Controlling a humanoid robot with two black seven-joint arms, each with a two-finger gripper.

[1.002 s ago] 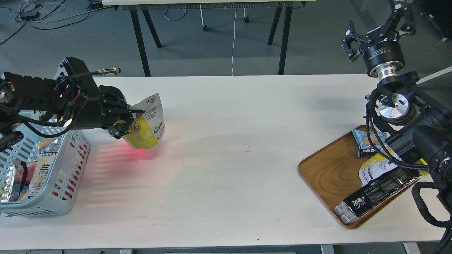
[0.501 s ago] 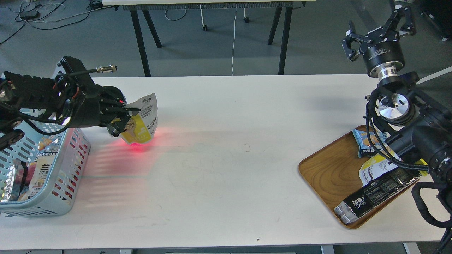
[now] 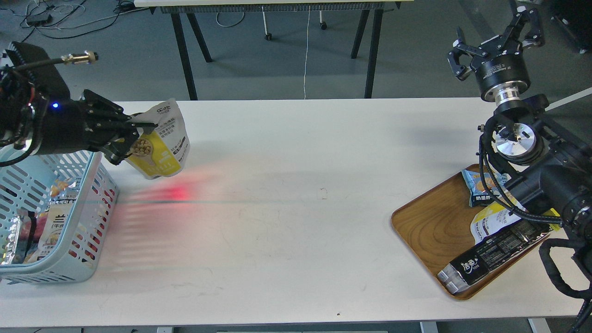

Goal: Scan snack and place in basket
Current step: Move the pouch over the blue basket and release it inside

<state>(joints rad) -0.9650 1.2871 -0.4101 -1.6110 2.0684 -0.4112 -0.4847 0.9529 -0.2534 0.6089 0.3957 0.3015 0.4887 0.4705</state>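
The snack (image 3: 163, 141) is a small pouch with a yellow front showing beige balls and a white top with dark print. My left gripper (image 3: 133, 138) is shut on its left edge and holds it tilted above the table, just right of the basket's far right corner. The light blue slotted basket (image 3: 95, 222) stands at the table's left edge with several packets inside. My right gripper (image 3: 495, 39) is raised at the far right, fingers spread wide and empty.
A rectangular wooden tray (image 3: 428, 231) at the right holds a blue packet (image 3: 476, 187), a white-and-yellow bag (image 3: 490, 222) and a long black packet (image 3: 495, 256). A red glow (image 3: 178, 192) lies on the white table (image 3: 300, 185) below the pouch.
My left arm has lifted and drawn back to the left with the pouch, bringing it higher and closer to the basket. The red glow now lies apart from the pouch. The right arm is still.
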